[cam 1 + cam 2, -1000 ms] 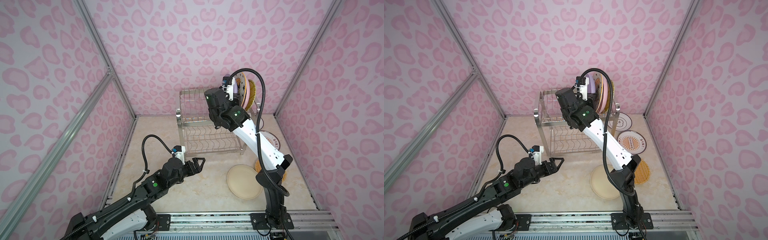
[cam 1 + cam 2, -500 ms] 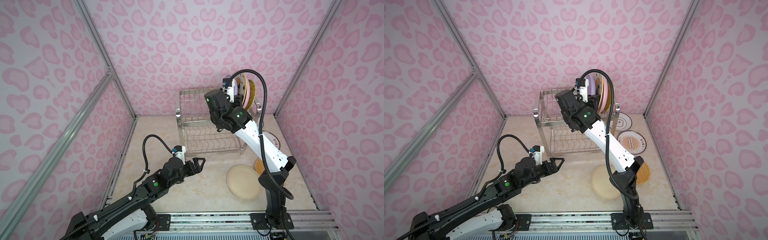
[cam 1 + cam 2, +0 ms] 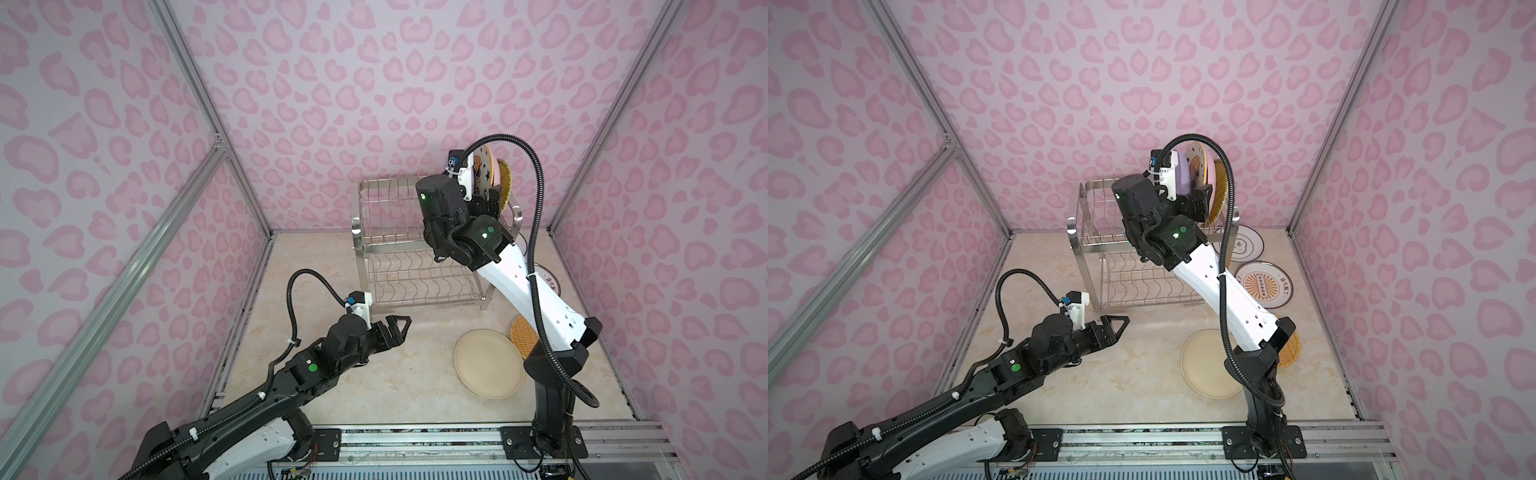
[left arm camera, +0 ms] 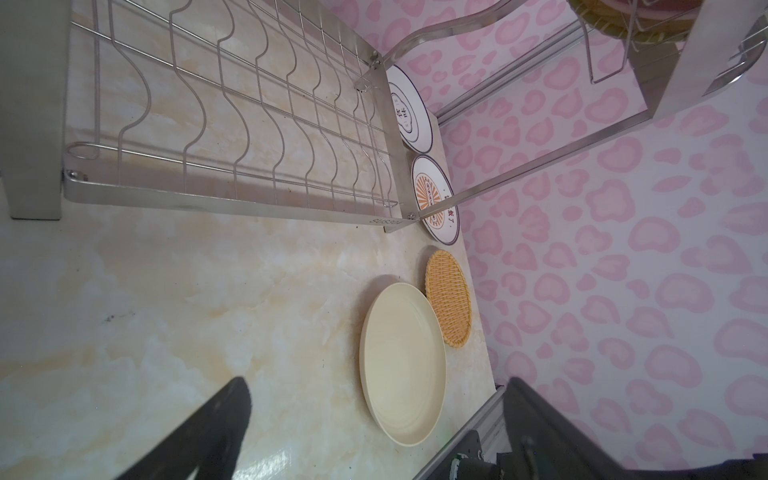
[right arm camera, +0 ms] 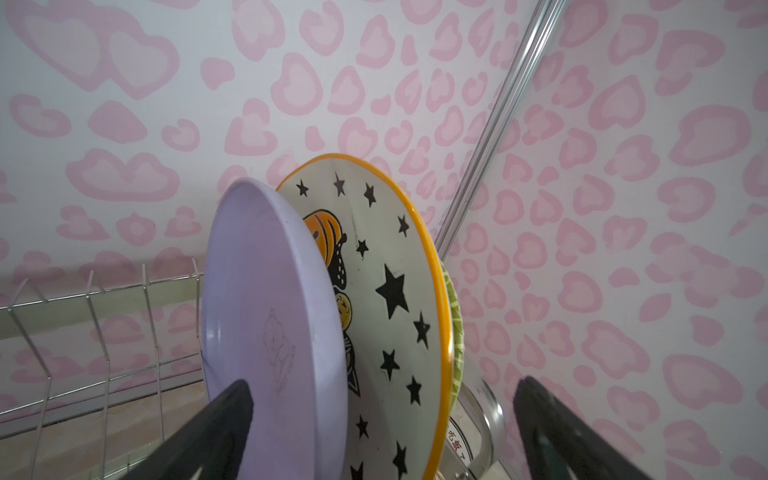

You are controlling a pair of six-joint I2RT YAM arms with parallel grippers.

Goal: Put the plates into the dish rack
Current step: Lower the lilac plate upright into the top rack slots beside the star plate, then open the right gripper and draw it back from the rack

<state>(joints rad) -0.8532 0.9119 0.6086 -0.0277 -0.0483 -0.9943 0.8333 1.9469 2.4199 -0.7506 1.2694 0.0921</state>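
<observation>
Plate [image 5: 266, 316], lilac, between right gripper [image 5: 382, 392] jaws

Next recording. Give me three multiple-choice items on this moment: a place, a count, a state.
1. Where is the cream plate? A. held in the air B. flat on the table C. leaning on the wall
2. How many plates lie on the table? A. two B. six C. four
3. The right gripper, at the lilac plate in the dish rack, is: A. open B. shut on the plate C. out of view
Answers: 1 B, it lies flat on the marbled top; 2 C, cream plate, wicker plate and two printed plates; 3 A, its fingers stand wide apart.
</observation>
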